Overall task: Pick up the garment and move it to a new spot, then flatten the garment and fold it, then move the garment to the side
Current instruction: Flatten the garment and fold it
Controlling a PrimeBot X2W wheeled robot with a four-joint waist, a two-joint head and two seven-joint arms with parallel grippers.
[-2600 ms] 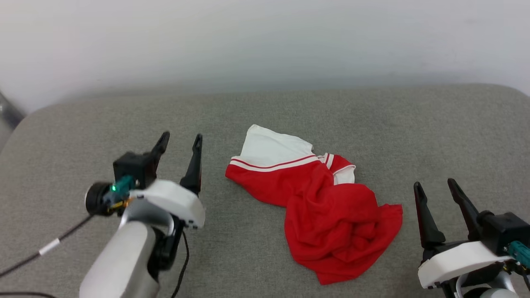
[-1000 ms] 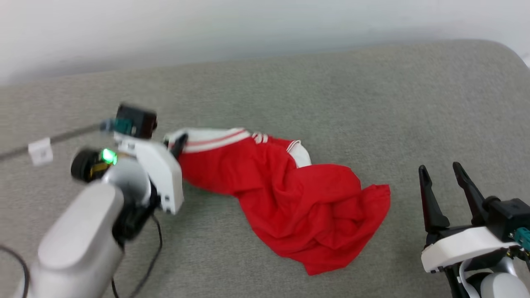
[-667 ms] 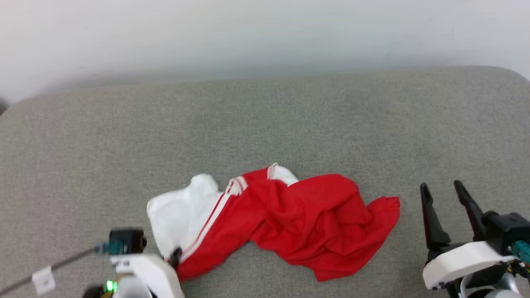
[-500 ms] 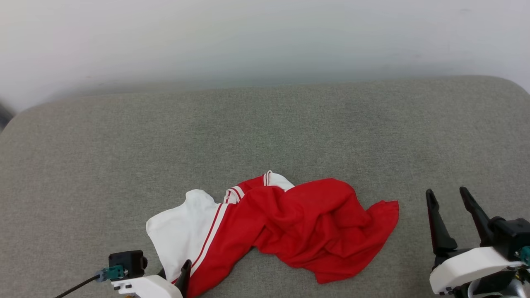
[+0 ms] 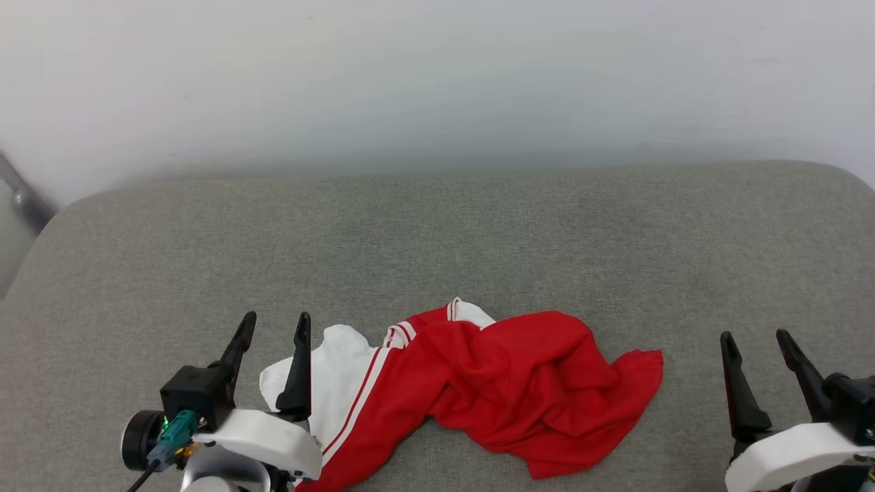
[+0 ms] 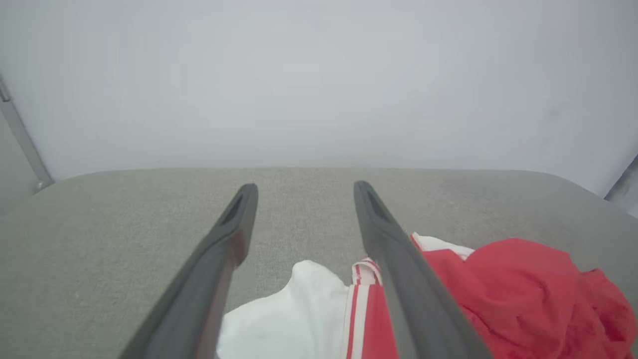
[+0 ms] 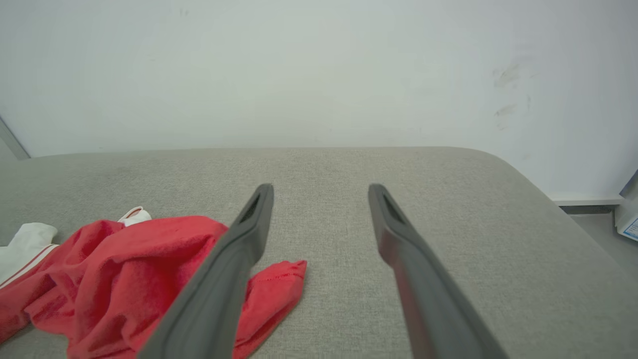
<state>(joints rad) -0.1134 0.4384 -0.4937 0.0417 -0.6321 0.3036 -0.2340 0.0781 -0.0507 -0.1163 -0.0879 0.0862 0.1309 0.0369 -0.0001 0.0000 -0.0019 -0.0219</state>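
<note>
The garment [image 5: 506, 383] lies crumpled on the grey cushion [image 5: 437, 232], red body bunched to the right and a white sleeve with striped trim at its left end. No letters or number show. My left gripper [image 5: 273, 324] stands open at the lower left, its right finger just over the white sleeve's edge, holding nothing. In the left wrist view the garment [image 6: 448, 299] lies under and right of the open left gripper [image 6: 304, 187]. My right gripper [image 5: 755, 336] stands open at the lower right, apart from the red hem. The right wrist view has the garment [image 7: 124, 269] left of the open right gripper [image 7: 319, 188].
A pale wall [image 5: 437, 75] rises behind the cushion. A grey metal bar [image 5: 24, 195] leans at the far left. The cushion's rounded right corner [image 7: 523, 179] drops to a floor with a white skirting. Bare cushion spreads beyond the garment.
My left gripper took the white sleeve, dragged the garment toward the front left, then let go and now stands open beside it. The head camera shifted. My right gripper stayed open.
</note>
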